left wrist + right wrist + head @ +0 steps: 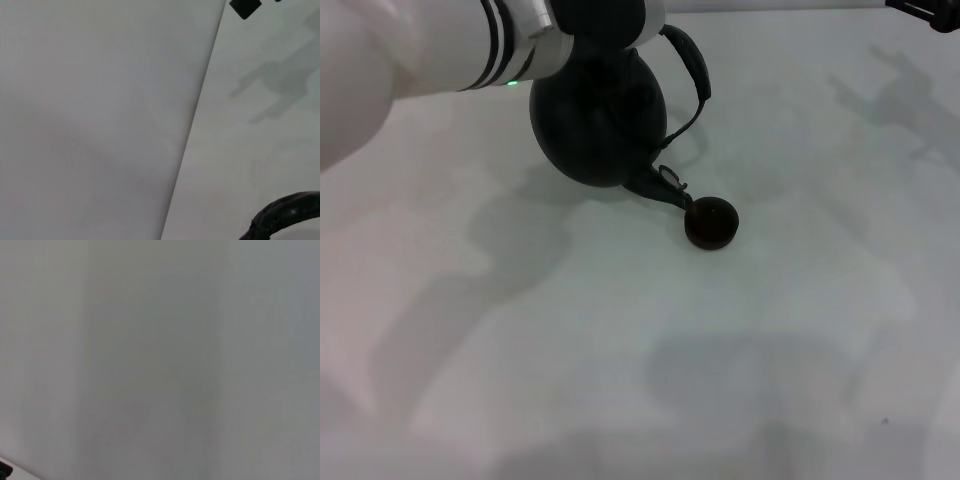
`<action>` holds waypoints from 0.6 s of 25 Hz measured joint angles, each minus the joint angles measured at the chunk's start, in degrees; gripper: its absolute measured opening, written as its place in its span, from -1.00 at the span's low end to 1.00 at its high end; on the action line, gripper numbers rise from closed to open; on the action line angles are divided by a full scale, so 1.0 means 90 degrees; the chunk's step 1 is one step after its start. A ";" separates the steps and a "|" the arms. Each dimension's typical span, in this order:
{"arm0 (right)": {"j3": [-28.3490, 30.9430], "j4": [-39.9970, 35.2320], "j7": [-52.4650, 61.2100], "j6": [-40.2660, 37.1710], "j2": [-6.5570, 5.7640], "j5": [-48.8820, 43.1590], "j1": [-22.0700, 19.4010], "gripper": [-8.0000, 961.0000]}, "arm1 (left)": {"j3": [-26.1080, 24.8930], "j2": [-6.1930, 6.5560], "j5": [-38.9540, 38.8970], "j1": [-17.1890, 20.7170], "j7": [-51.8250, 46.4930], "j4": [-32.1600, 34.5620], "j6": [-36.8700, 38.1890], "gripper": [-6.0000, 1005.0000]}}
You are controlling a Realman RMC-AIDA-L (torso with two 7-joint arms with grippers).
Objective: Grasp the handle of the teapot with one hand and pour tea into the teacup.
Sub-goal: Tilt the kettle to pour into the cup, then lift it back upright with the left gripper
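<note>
The dark round teapot [600, 120] hangs tilted above the white table, its stubby spout [665, 185] pointing down at the small black teacup [711, 222] just beside it. My left gripper [607, 22] comes in from the upper left and is shut on the top of the arched, cord-wrapped handle [695, 70], whose free part bows out to the right. A piece of that handle [285, 215] shows in the left wrist view. Whether tea is flowing I cannot make out. My right gripper [930, 12] stays parked at the far right corner.
The white table [640, 380] stretches around the cup, with only shadows on it. Its far edge [192, 135] shows in the left wrist view against a plain grey wall. The right wrist view holds only a blank grey surface.
</note>
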 joint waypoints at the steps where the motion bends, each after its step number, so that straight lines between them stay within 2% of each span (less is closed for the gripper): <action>1: 0.0000 0.0000 -0.0001 -0.0001 0.0000 0.0000 0.0000 0.79 | 0.0007 0.0000 0.0012 -0.0002 0.0000 -0.0002 0.0000 -0.76; 15: -0.0001 0.0000 -0.0004 -0.0010 0.0000 0.0000 0.0000 0.79 | 0.0031 0.0000 0.0056 -0.0087 0.0006 -0.0058 0.0000 -0.76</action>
